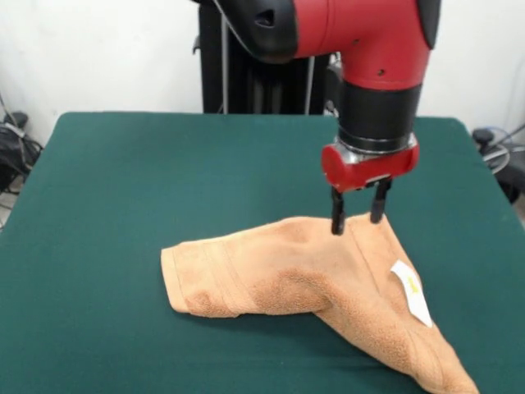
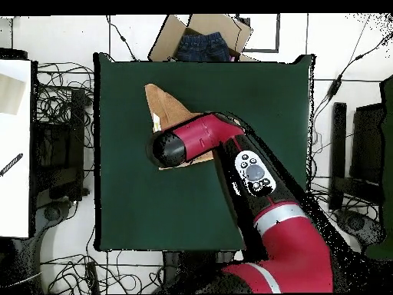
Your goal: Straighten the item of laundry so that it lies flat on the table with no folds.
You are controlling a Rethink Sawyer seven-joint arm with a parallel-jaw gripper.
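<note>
Jaws [image 1: 358,212] hang parted, their two black tips several centimetres above the raised fold of the towel [image 1: 312,279], gripping nothing as far as the front view shows. Below and to either side of them the towel lies bunched in a bent shape on the tabletop [image 1: 123,180], one thick folded arm running off to one side, the other running away past the white tag [image 1: 410,291] toward the near edge. From above, the arm [image 2: 230,146] hides most of the cloth. To do this step well, I judge the tips should sink astride the ridge, pinch only the top layer, then lift and draw it outward, away from the folded arm, so the layers peel apart instead of dragging together.
</note>
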